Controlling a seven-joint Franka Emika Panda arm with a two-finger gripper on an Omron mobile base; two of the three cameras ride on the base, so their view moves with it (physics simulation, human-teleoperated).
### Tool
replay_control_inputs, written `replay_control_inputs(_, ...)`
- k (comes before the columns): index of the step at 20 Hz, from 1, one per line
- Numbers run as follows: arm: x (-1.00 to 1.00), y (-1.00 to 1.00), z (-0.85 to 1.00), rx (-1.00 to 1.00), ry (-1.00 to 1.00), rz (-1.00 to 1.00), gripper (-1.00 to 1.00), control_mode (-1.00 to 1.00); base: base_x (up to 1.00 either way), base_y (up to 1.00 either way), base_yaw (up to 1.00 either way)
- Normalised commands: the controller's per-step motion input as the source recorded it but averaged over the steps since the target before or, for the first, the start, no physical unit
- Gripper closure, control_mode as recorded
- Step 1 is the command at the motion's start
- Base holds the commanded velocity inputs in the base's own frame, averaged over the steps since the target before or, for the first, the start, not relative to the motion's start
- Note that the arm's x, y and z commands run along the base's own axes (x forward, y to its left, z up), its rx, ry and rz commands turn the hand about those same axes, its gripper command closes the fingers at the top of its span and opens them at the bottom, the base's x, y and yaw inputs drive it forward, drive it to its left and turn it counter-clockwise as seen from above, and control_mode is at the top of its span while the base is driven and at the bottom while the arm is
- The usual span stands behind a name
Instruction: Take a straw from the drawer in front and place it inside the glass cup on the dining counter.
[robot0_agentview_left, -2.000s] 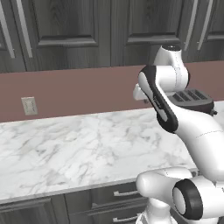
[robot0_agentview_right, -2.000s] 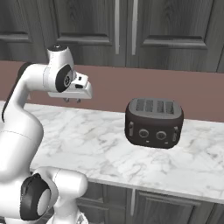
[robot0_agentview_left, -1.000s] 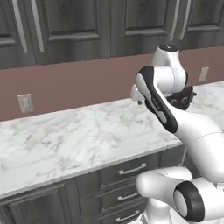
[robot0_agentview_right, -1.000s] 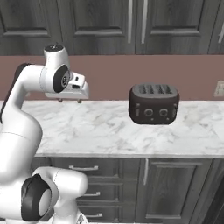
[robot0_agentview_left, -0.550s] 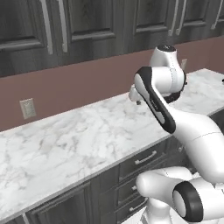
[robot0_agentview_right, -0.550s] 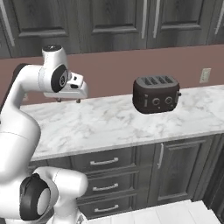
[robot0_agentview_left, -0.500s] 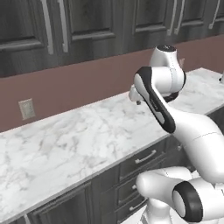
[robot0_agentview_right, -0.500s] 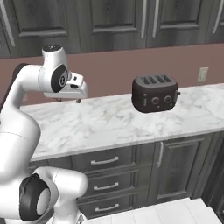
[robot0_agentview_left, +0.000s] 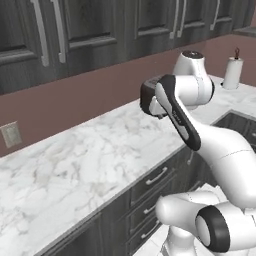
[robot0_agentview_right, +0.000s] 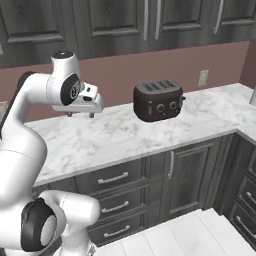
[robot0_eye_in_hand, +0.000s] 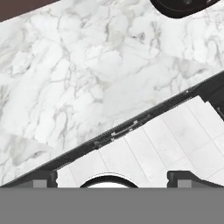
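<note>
So the gripper (robot0_agentview_right: 80, 114) hung over the front part of the marble wall counter (robot0_agentview_right: 125, 135), fingers (robot0_eye_in_hand: 43, 178) spread wide with nothing between them. Under the counter's front edge sat a stack of narrow drawers (robot0_agentview_right: 114, 192) with silver bar handles, all closed, and a cabinet door (robot0_agentview_right: 187, 172) next to them. I couldn't tell which front was the one with the straw, and no straw or cup was showing from where I stood. Further back along the counter a dark toaster (robot0_agentview_right: 157, 101) sat near the rear edge by the brown backsplash. Way off at the far corner stood a paper towel roll (robot0_agentview_left: 232, 73), with dark upper cabinets (robot0_agentview_right: 150, 20) above everything.
</note>
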Motion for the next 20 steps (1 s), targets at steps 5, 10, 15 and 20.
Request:
replay_control_inputs(5, 0.00, 0.00, 0.00, 0.00, 0.00, 0.00, -1.00, 1.00, -0.15, 0.55, -0.30)
replay_control_inputs(10, 0.00, 0.00, 0.00, 0.00, 0.00, 0.00, -1.00, 1.00, -0.14, 0.48, -0.28)
replay_control_inputs(15, 0.00, 0.00, 0.00, 0.00, 0.00, 0.00, -1.00, 1.00, -0.10, 0.34, -0.27)
replay_control_inputs(20, 0.00, 0.00, -0.03, 0.01, 0.03, 0.00, -1.00, -1.00, -0.03, 0.00, -0.01)
